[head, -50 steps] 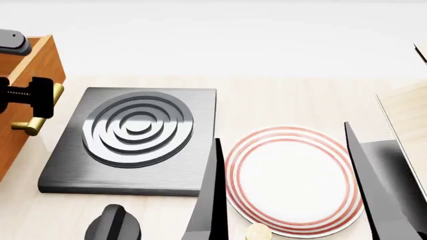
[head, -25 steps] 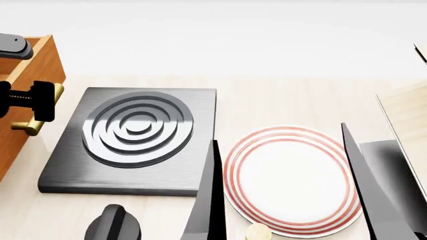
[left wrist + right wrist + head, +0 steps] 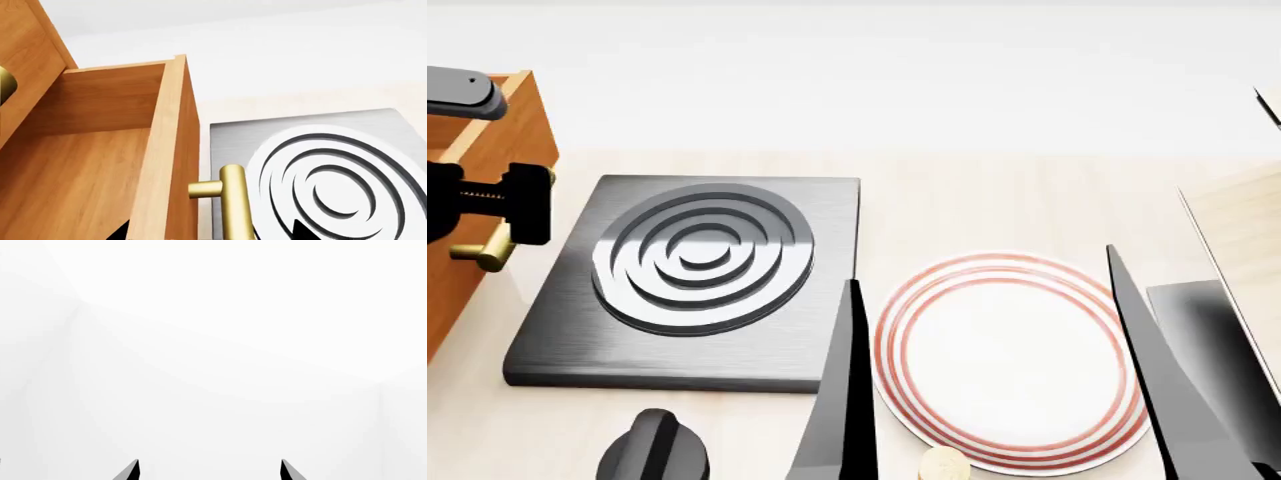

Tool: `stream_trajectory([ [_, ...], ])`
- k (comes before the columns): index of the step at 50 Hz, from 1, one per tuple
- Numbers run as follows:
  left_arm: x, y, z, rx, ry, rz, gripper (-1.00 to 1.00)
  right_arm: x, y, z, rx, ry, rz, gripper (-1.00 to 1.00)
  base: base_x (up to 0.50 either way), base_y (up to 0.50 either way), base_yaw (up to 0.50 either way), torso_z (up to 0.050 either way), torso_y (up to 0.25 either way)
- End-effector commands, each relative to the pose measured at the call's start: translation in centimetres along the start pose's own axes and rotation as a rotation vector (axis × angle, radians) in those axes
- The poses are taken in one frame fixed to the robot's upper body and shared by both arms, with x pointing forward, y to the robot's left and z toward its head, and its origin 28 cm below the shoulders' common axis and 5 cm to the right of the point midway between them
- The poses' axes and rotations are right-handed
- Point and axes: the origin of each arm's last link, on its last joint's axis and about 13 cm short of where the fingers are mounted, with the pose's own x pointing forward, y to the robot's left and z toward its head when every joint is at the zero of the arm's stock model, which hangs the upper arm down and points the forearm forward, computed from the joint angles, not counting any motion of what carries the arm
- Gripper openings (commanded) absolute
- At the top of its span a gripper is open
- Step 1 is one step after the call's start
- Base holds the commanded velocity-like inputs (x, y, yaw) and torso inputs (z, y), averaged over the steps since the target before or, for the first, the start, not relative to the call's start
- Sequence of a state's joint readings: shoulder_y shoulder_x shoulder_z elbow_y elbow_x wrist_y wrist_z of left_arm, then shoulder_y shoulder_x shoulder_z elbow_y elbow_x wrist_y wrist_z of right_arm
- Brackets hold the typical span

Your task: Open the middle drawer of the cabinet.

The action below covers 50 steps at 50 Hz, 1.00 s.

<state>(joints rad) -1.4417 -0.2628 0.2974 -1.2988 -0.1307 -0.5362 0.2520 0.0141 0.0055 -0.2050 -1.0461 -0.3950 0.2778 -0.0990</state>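
1 left gripper (image 3: 510,215) is open at the middle drawer's (image 3: 100,165) brass handle (image 3: 233,205).

Everything I see is bright and evenly lit, the renders crisp with no blur or edge distortion, though the pale background washes out to near white, and my right wrist view is almost blank white. The grey stove plate (image 3: 694,280) carries a soft sheen on its rings. The brass handle (image 3: 233,205) shows a mild highlight, and shadows on the surface (image 3: 1001,200) stay faint.
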Motion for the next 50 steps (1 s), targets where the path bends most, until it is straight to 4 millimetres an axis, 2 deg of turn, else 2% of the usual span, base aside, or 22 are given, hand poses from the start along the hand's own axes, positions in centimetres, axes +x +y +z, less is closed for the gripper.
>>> stream_trajectory([
  [1,-0.1,-0.6,0.3,-0.019,0.006,-0.052,1.00,0.0,0.0,0.0,-0.001,-0.002,0.000,1.00,0.00,0.00,0.00,0.000,0.000],
  [23,-1.1,-2.6,0.6,-0.011,-0.023,-0.114,1.00,-0.1,0.0,0.1,0.002,-0.004,0.002,1.00,0.00,0.00,0.00,0.000,0.000],
  [38,-0.2,-3.8,1.1,-0.065,-0.033,-0.076,1.00,0.0,0.0,0.0,0.005,-0.002,0.004,1.00,0.00,0.00,0.00,0.000,0.000],
  [50,0.8,-5.1,0.9,-0.089,-0.015,-0.072,1.00,0.0,-0.2,0.0,0.005,-0.003,-0.003,1.00,0.00,0.00,0.00,0.000,0.000],
])
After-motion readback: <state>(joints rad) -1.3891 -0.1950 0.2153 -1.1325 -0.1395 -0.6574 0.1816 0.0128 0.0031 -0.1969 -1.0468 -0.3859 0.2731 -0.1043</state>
